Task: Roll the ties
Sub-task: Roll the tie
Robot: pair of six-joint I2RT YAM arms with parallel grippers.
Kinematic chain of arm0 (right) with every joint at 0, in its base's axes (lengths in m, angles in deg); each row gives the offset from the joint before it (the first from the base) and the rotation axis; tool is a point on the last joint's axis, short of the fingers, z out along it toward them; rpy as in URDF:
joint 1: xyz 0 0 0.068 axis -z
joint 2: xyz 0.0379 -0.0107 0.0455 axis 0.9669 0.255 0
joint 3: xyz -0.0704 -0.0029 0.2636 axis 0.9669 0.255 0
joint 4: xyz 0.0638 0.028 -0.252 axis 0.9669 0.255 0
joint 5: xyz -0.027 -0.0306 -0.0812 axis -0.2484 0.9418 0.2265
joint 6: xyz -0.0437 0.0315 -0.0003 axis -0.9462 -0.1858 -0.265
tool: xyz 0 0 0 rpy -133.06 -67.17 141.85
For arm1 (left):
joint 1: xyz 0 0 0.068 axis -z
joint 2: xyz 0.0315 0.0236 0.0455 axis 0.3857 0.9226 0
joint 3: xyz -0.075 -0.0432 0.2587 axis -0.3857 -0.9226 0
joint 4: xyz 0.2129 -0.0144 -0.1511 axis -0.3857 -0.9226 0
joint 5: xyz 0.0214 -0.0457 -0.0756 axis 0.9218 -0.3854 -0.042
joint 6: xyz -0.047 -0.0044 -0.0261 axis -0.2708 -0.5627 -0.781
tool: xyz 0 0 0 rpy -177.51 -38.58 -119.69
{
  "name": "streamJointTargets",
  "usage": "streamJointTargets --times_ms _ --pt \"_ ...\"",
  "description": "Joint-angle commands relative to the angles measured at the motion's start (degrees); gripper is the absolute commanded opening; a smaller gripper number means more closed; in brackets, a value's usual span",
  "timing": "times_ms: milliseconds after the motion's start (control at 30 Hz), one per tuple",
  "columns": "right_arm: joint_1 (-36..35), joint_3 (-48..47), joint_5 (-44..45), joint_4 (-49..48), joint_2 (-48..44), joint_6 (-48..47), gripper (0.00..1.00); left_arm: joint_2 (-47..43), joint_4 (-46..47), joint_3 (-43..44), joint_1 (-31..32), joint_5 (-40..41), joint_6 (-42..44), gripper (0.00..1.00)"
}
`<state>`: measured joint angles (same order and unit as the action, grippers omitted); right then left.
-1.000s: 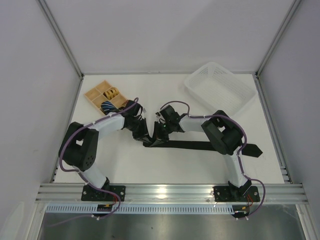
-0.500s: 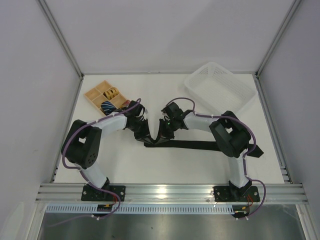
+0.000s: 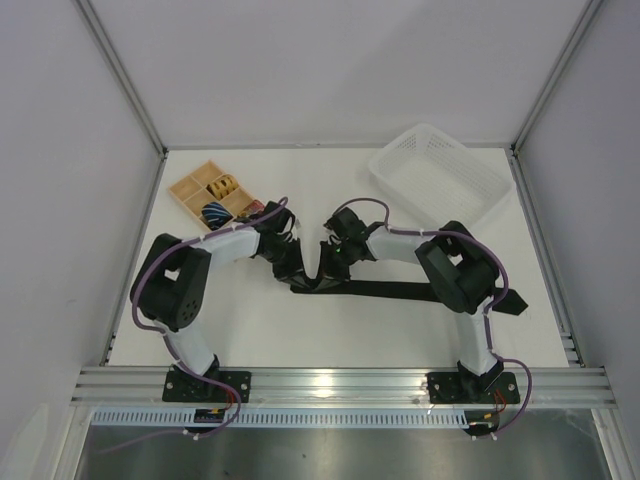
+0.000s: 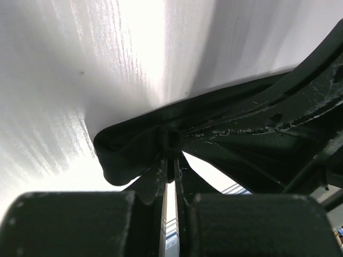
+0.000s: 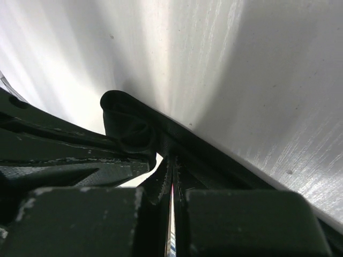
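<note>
Top external view: two robot arms meet over the middle of a white worktop (image 3: 300, 335), both holding one end of a black necktie (image 3: 400, 290). The left gripper (image 3: 290, 262) and the right gripper (image 3: 335, 262) face each other, close together, with the fabric rising off the surface in a fold between them. The rest of the necktie lies flat, running rightward under the right arm, its wider pointed end resting near the worktop's right edge.

Left wrist view: the jaws are pinched nearly together on a rounded fold of the dark fabric, with only a sliver of light between the fingers (image 4: 155, 179). Right wrist view: the jaws are likewise clamped tight, a looped edge of the necktie gathered at the tips of the fingers (image 5: 161, 176) just above the bright surface.

At the rear left stands a wooden tray (image 3: 190, 190) with compartments, one holding a yellow coil (image 3: 224, 184), another a blue striped coil (image 3: 214, 212). A white plastic basket (image 3: 440, 175) sits at the rear right, right beside the right arm's elbow.
</note>
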<state>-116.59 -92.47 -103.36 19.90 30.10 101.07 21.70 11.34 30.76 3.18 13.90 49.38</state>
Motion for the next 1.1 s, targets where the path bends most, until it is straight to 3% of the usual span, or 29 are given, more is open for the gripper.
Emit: streamJointTargets --times_ms 0,300,500,600,1067 --pt "0.76 -0.42 0.67 -0.34 -1.5 -0.36 0.0 1.37 2.2 2.36 1.03 -1.5 -1.24 0.06" --pt "1.99 -0.68 0.49 1.51 -2.55 -0.27 0.0 2.61 4.66 1.84 1.29 -1.77 -1.86 0.12" --pt "3.83 -1.65 -0.73 2.56 -4.05 -0.18 0.0 3.75 5.54 1.14 1.29 -1.07 -1.16 0.24" --pt "5.5 -2.88 -1.35 3.61 -4.67 -0.8 0.0 3.05 6.07 0.26 1.29 -0.71 -0.98 0.38" --pt "8.32 -11.66 -24.89 2.38 6.31 -1.42 0.0 -0.2 9.23 -2.2 1.29 -0.89 -0.72 0.56"
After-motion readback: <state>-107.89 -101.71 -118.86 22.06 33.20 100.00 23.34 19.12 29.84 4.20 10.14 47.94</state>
